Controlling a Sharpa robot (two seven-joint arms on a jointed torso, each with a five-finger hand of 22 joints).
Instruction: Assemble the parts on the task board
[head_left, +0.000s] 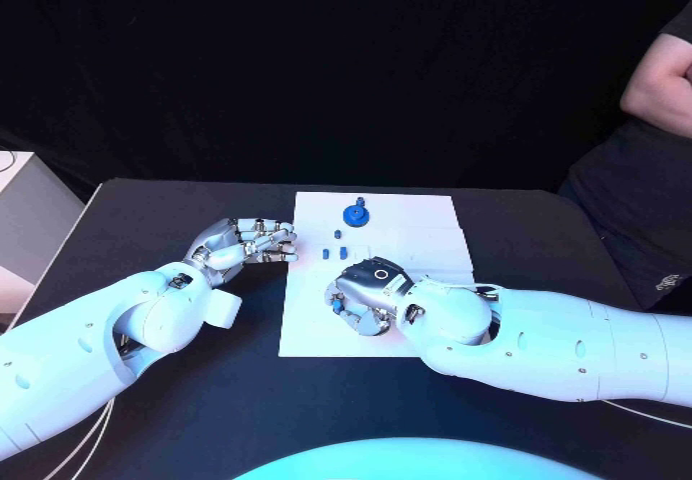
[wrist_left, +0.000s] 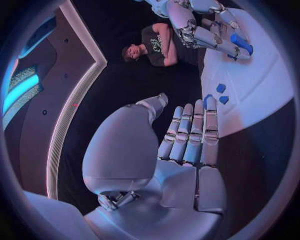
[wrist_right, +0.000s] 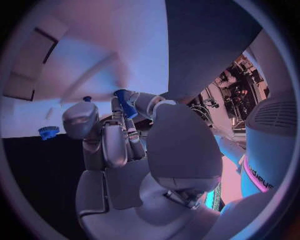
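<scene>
Two silver hands work at the white task board (head_left: 433, 225) in the middle of the black counter (head_left: 173, 400). The right hand (head_left: 368, 292) sits over the board's near half with its fingers (wrist_right: 115, 142) curled in, pinching a small blue part (wrist_right: 127, 106) between thumb and fingertips; the left wrist view also shows that blue piece in its grasp. The left hand (head_left: 248, 243) rests at the board's left edge, fingers (wrist_left: 190, 132) straight and close together with the tips reaching the board's rim, holding nothing. A round blue toothed part (head_left: 356, 214) stands on the far half of the board, and a few small blue pieces (head_left: 343, 244) lie just in front of it, between the two hands.
</scene>
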